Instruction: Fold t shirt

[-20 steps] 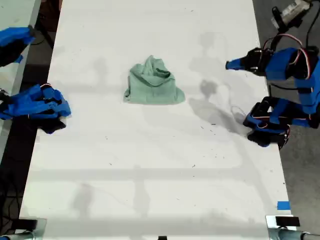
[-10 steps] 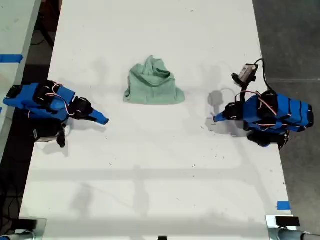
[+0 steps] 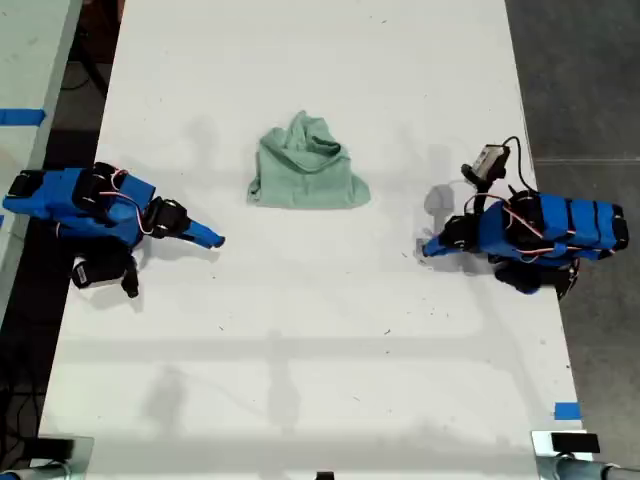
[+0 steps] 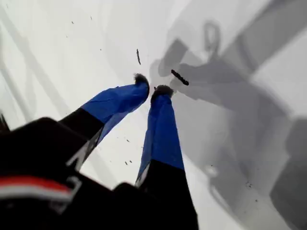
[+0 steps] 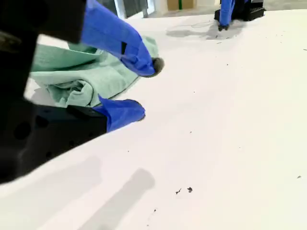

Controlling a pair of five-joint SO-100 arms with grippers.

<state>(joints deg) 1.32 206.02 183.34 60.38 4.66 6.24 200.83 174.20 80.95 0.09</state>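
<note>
The t shirt (image 3: 304, 166) is a pale mint-green wrinkled bundle lying in the middle of the white table (image 3: 320, 360); it also shows in the second wrist view as the t shirt (image 5: 81, 76), just behind the fingers. My second gripper (image 3: 212, 239) (image 5: 146, 88) is low over the table at the exterior view's left, below and left of the shirt, open and holding nothing. My first gripper (image 3: 425, 249) (image 4: 152, 87) is at the exterior view's right, tips down by the table, fingers almost together with nothing between them.
Small dark specks (image 4: 180, 77) mark the table near my first gripper's tips. Blue tape (image 3: 566, 410) sits at the table's near corner on the exterior view's right. A second pale table (image 3: 25, 60) runs along the exterior view's left edge.
Both arms came down from raised, folded poses and stretched low over the table toward the middle. In the last half second each crept slightly further inward. The shirt has not moved.
</note>
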